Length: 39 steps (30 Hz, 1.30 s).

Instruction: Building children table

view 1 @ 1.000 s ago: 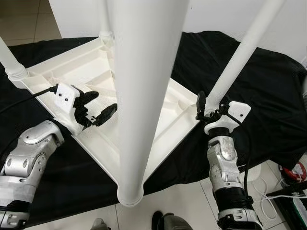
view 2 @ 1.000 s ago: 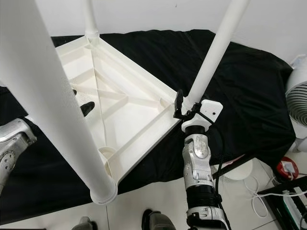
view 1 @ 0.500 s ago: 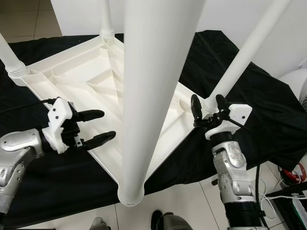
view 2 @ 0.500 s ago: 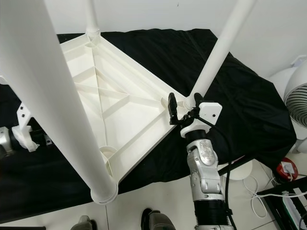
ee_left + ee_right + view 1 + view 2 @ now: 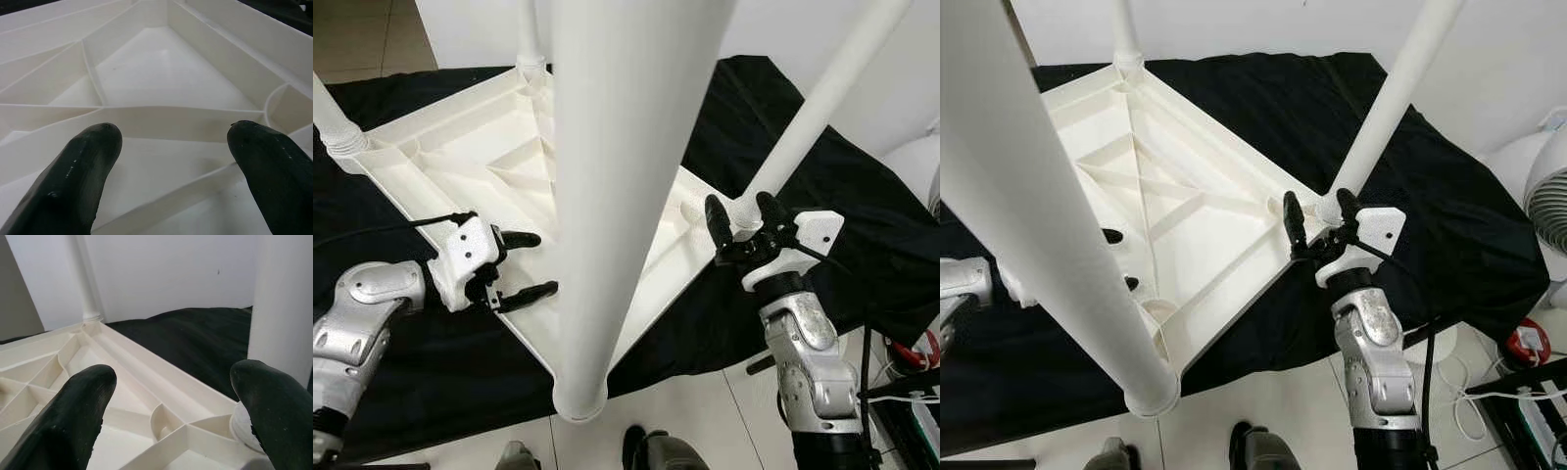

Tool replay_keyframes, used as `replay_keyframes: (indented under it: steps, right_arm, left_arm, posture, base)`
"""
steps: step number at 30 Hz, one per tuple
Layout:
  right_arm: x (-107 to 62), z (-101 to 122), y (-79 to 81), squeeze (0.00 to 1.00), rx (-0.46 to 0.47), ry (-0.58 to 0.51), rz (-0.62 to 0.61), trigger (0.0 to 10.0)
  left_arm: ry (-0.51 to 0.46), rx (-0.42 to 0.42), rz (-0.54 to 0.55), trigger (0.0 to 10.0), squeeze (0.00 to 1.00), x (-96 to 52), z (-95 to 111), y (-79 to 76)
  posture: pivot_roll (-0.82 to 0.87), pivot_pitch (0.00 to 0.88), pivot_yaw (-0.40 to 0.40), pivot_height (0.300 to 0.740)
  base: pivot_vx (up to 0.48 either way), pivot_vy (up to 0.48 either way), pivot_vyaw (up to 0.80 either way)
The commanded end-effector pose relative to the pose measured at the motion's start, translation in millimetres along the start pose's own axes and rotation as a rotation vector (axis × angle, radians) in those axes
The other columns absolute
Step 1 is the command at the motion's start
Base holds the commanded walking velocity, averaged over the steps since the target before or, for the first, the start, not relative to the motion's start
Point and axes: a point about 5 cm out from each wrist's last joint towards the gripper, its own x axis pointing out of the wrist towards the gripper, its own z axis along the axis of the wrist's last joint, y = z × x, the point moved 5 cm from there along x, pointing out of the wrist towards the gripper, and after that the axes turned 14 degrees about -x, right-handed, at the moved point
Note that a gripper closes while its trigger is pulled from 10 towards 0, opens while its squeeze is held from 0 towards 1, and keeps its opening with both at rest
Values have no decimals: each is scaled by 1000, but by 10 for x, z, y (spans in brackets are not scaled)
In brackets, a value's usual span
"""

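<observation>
White children's table [image 5: 480,147] lies upside down on a black cloth [image 5: 1410,186], ribbed underside facing up, legs pointing up from its corners. Right gripper [image 5: 742,211] sits at the table's right corner, fingers wide, beside the base of the right leg [image 5: 813,108] without clamping it. Left gripper [image 5: 527,266] hovers over the near-left edge of the underside, fingers wide, holding nothing.

Likely step: seating or tightening the right leg. To do it well, centre the fingers low on the leg by the socket, close evenly, and keep the leg upright. The left gripper should press the table edge so the table can't turn.

Count: 1 table, 4 legs, 2 grippers, 1 cloth.
</observation>
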Motion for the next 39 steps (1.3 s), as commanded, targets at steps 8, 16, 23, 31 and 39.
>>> replay_keyframes:
  steps: [8, 16, 23, 31, 39]
  right_arm:
    - [-138, -59, -37, 0, -6, 45, 47, 10000]
    - [-185, -39, -28, 0, -23, 65, 121, 10000]
    - [-282, -22, 14, 0, -1, 87, 145, 10000]
    - [-350, -95, 72, 0, 7, 115, 103, 10000]
    - [-284, -74, 97, 0, 14, 103, 106, 10000]
  left_arm:
    - [45, 58, -231, 10000, 0, -107, -36, -228]
    - [60, 116, -271, 10000, 0, -88, -38, -208]
    - [94, 152, -347, 10000, 0, -127, -42, -278]
    - [116, 202, -356, 10000, 0, -84, -100, -313]
    - [122, 281, -350, 10000, 0, 56, -120, -297]
  posture:
    - [52, 197, -52, 740]
    - [54, 195, -55, 740]
    - [51, 195, -59, 740]
    - [50, 191, -57, 740]
    - [49, 188, -53, 740]
  base:
    - [0, 0, 0]
    - [0, 0, 0]
    - [0, 0, 0]
    - [0, 0, 0]
    - [0, 0, 0]
